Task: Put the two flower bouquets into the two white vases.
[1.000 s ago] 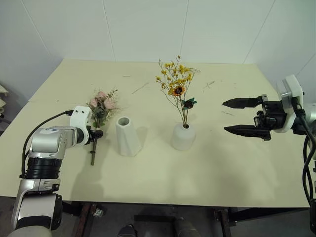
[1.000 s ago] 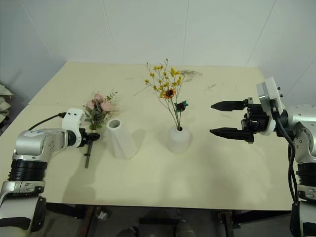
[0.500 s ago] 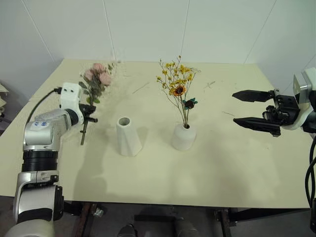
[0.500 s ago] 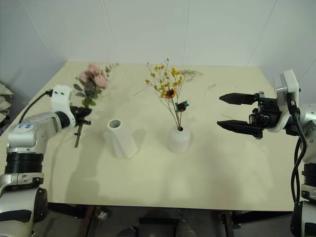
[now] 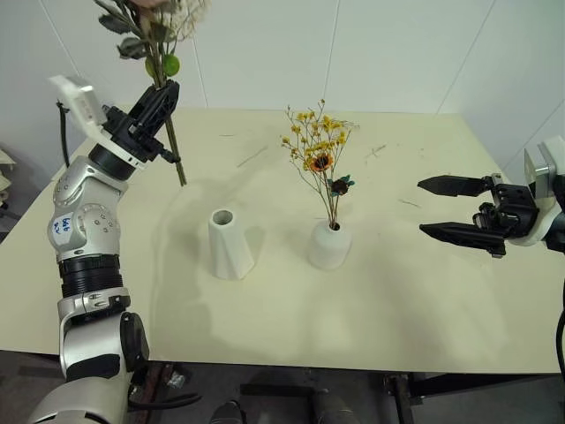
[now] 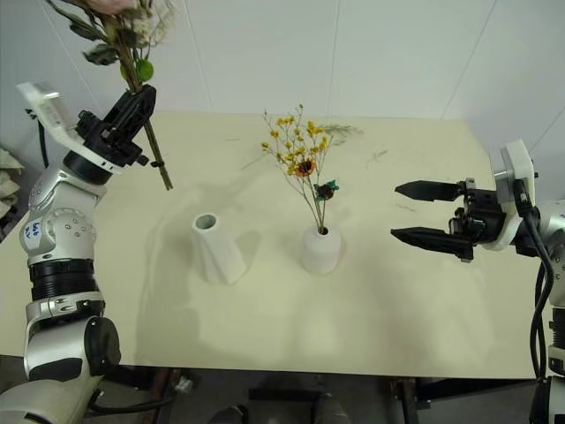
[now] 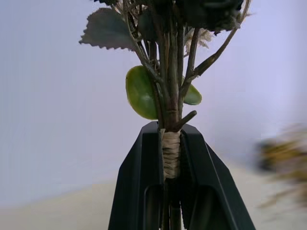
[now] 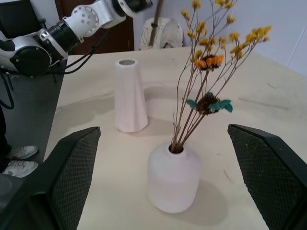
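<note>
The raised left gripper (image 5: pixel 166 95) clamps the rose bouquet (image 5: pixel 152 22) upright; the level right gripper (image 5: pixel 435 208) holds its jaws wide.

Left gripper (image 5: pixel 163 95): we are raising it high above the cream table.
Fuller pink-rose bouquet (image 5: pixel 152 35): we are lifting it off the tabletop, tilting it upright.

Two robot arms of silver-grey metal segments joined by black ribbed rings. The left arm (image 5: pixel 84 234) carries small blue lettering, a white wrist block and a black cable. Each ends in a gripper of two black tapered fingers: left gripper (image 5: pixel 163 95), right gripper (image 5: pixel 435 208).
</note>
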### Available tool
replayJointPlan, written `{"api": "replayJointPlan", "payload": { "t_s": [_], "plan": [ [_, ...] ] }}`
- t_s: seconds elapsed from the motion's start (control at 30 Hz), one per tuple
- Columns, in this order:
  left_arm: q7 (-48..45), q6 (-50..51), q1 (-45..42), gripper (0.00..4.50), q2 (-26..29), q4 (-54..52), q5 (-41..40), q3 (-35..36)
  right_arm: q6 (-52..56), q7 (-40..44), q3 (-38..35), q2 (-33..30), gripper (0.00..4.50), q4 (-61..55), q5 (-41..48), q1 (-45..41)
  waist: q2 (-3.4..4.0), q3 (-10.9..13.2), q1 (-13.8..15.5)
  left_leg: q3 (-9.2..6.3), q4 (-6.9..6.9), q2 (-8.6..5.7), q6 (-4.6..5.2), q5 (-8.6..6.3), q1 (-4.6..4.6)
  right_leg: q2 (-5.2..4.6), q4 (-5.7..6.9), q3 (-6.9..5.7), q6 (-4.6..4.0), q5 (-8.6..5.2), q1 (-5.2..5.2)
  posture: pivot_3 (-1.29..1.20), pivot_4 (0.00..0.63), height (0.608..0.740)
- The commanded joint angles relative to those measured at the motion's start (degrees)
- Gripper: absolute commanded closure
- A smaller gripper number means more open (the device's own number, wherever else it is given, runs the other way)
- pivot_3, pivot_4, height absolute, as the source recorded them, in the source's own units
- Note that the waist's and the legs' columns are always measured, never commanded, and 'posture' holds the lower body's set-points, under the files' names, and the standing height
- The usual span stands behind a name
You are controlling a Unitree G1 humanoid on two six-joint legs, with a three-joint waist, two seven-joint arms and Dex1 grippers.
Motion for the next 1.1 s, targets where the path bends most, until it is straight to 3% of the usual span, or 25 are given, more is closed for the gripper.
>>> {"api": "replayJointPlan", "payload": {
  "t_s": [0.03, 0.4, 1.1],
  "plan": [
    [-5.05, 0.53, -1.2, 4.4, 0.24, -3.86, -6.3, 2.43, 0.14, -0.08, -3.01, -1.25, 0.0, -2.45, 1.74, 0.52, 0.0, 0.0, -0.06, 0.0, 0.0, 0.01, 0.0, 0.0, 0.01, 0.01, 0.01, 0.0, 0.0, 0.0, 0.0, 0.0, 0.15, 0.74],
    [-12.02, 8.23, 4.2, 4.4, 1.39, -6.59, -14.67, 2.96, 0.25, -0.41, -4.4, -1.37, 0.0, -6.18, 2.51, 4.69, 0.0, 0.0, -0.02, -0.01, 0.33, 0.0, 0.07, -0.04, 0.16, 0.01, 0.05, 0.0, 0.05, 0.02, 0.26, 0.0, 0.15, 0.74],
    [-12.17, 10.85, 2.08, 4.4, -8.01, -4.37, -16.44, -0.73, -1.19, -2.93, -1.87, 0.1, 0.0, -6.0, 1.11, 4.03, 0.0, 0.01, 0.08, -0.04, 0.36, 0.0, 0.24, -0.15, 0.21, 0.01, -0.47, 0.0, 0.18, 0.1, 0.58, 0.0, 0.15, 0.74]
  ]
}}
